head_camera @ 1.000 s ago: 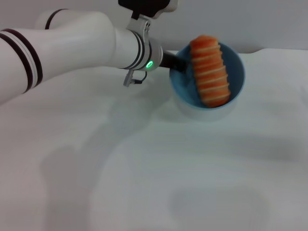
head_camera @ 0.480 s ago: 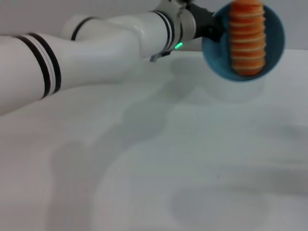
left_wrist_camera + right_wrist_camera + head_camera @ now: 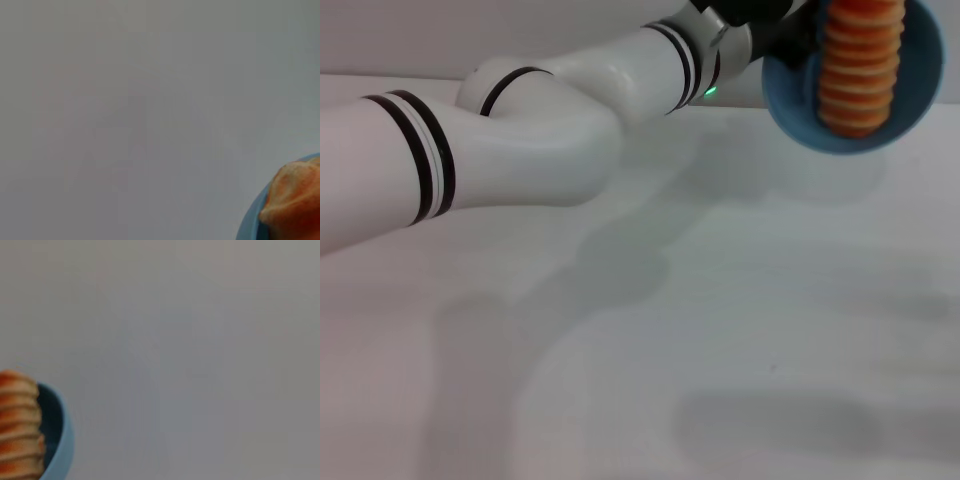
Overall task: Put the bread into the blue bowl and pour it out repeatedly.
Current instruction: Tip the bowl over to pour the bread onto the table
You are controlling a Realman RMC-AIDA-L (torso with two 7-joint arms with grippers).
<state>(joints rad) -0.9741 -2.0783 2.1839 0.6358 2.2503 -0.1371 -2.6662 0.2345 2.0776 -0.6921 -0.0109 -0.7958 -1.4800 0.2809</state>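
My left gripper (image 3: 788, 38) grips the left rim of the blue bowl (image 3: 922, 80) and holds it up in the air at the top right of the head view. The bowl is tilted with its mouth facing the camera. The orange-tan ridged bread (image 3: 860, 70) lies lengthwise inside it. The left wrist view shows one end of the bread (image 3: 295, 200) and a strip of the bowl's rim (image 3: 247, 227). The right wrist view shows the bread (image 3: 17, 430) in the bowl (image 3: 62, 440) cut off at its lower left edge. The right gripper is out of view.
The white tabletop (image 3: 720, 330) lies below the lifted bowl, with only arm shadows on it. My left arm (image 3: 520, 150) stretches across the upper left of the head view.
My left arm has lifted the bowl off the table and carried it up and to the right. The bowl has tipped further toward the camera, with the bread still inside.
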